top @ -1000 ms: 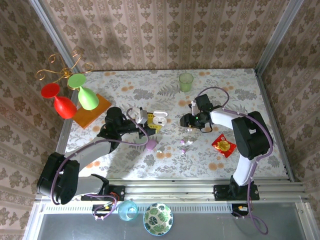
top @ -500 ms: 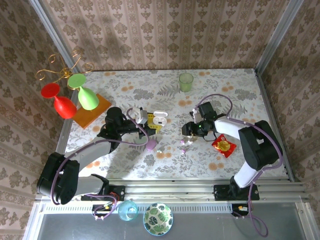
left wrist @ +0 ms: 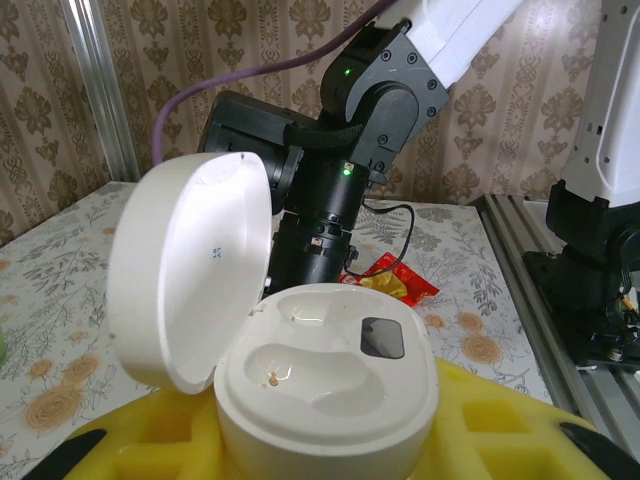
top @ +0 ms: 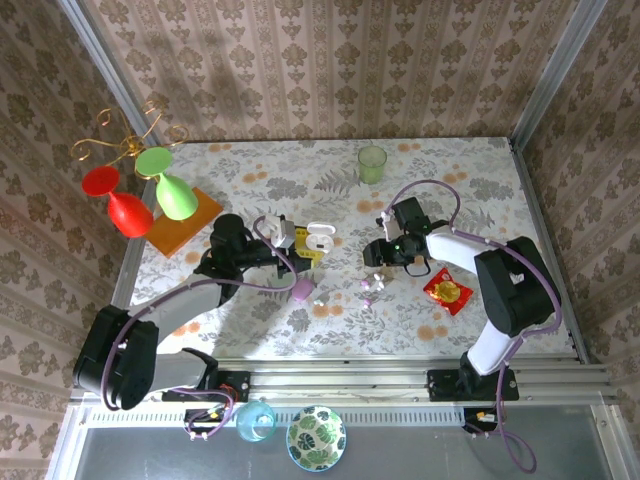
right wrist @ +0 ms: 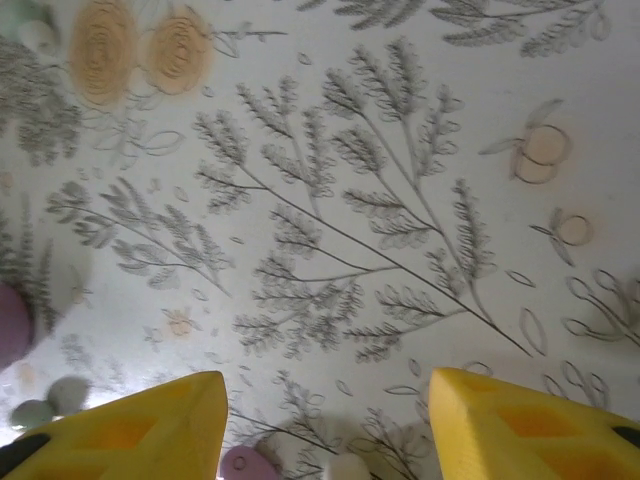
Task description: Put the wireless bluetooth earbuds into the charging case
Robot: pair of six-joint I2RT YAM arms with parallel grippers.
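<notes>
The right tool (top: 377, 256) hangs low over the flower-patterned counter (top: 460, 190), its yellow fingers (right wrist: 130, 430) spread wide. The small rounded purple and white plastic earbuds (top: 370, 286) lie loose on the counter just to the near side of this tool, apart from it. In the right wrist view, one purple bud (right wrist: 250, 464) and one white bud (right wrist: 346, 468) sit at the bottom edge, in the gap between the two fingers. Another purple bud (right wrist: 12, 325) lies at the picture's left edge, outside the fingers.

The left tool (top: 300, 246) is closed on a round white plastic charging case (left wrist: 330, 385), which is clamped between its yellow pads (left wrist: 500, 425). The case's hinged lid (left wrist: 190, 275) stands open and tilts back, and two moulded wells show in its top. In the top view the case is well apart from the earbuds, to their left.

A pebble-shaped purple case (top: 302, 290) rests on the counter near the left tool. A red snack packet (top: 447, 291) lies to the right of the earbuds.
</notes>
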